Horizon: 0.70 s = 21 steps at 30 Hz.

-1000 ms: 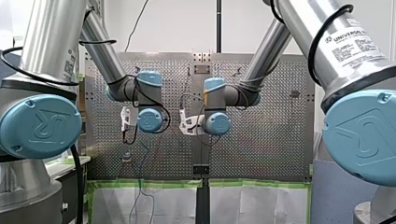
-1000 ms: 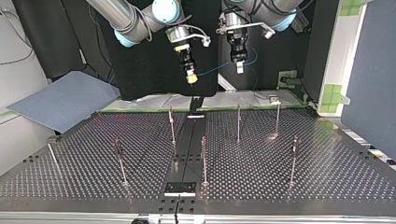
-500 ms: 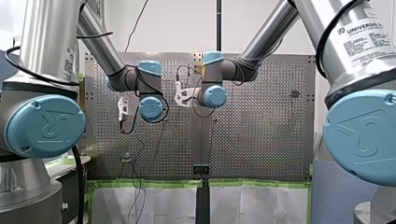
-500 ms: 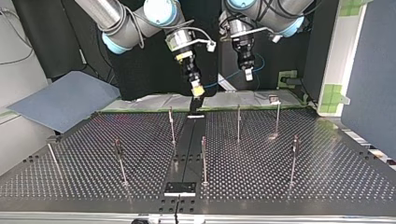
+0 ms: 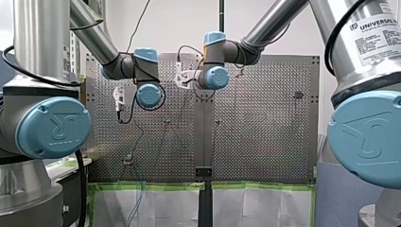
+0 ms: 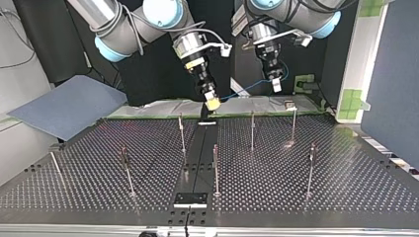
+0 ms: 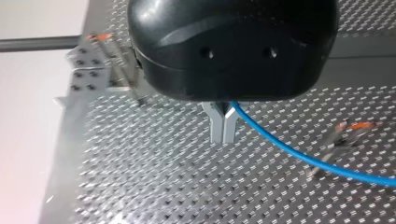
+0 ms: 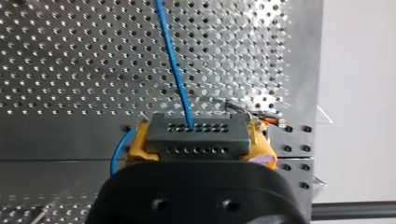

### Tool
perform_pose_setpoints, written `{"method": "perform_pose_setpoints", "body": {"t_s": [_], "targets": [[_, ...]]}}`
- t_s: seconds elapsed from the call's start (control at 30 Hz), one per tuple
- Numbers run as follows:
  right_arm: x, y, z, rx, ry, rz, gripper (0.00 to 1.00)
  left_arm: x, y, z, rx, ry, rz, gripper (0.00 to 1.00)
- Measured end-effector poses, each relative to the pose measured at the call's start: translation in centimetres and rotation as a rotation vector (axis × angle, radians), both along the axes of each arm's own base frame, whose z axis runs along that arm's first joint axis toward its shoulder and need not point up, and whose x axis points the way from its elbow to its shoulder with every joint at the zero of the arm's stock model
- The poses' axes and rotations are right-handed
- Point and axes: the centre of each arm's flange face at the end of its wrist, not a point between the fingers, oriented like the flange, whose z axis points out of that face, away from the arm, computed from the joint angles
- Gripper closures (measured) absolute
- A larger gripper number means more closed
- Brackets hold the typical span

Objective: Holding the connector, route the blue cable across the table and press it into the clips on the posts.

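Observation:
Yellow pads of my right gripper [image 8: 195,131] are shut on a grey connector block [image 8: 194,139]. The blue cable [image 8: 172,60] leaves the connector's face and runs out ahead over the perforated table [image 8: 70,70]. My left gripper [image 7: 223,136] has its metal fingers shut on the same blue cable [image 7: 303,156], which trails off to one side. In the top view my right gripper [image 6: 213,102] hangs above the table's far edge at the middle. My left gripper [image 6: 276,87] is higher, to its right, with the cable [image 6: 247,89] slung between them. Several thin posts [image 6: 252,129] stand below.
Other clip posts [image 6: 215,168] [image 6: 126,170] [image 6: 311,168] are spread over the table. A black strip [image 6: 197,153] runs down its middle to a small black plate [image 6: 190,199]. A blue-grey mat [image 6: 69,106] lies off the table at the top view's left.
In the top view both grippers have swung to the right with the cable. My right gripper has come up above the table's far edge; my left has risen less.

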Motion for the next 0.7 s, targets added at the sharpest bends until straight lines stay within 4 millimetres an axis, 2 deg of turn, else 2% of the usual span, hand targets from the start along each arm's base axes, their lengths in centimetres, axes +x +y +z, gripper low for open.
{"method": "perform_pose_setpoints", "body": {"t_s": [0.2,0.37,0.7], "targets": [[0.3,-0.1,-0.6,0.031,0.036,0.008,1.0,0.6,1.6,2.1,-0.046,-0.048,0.011,1.0],[0.9,-0.2,0.0,0.04,0.024,0.023,1.0,1.4,3.0,3.8,-0.062,-0.079,0.012,1.0],[2.6,-0.7,1.6,0.06,0.021,0.062,1.0,4.1,5.3,4.4,-0.066,-0.08,0.069,1.0]]}}
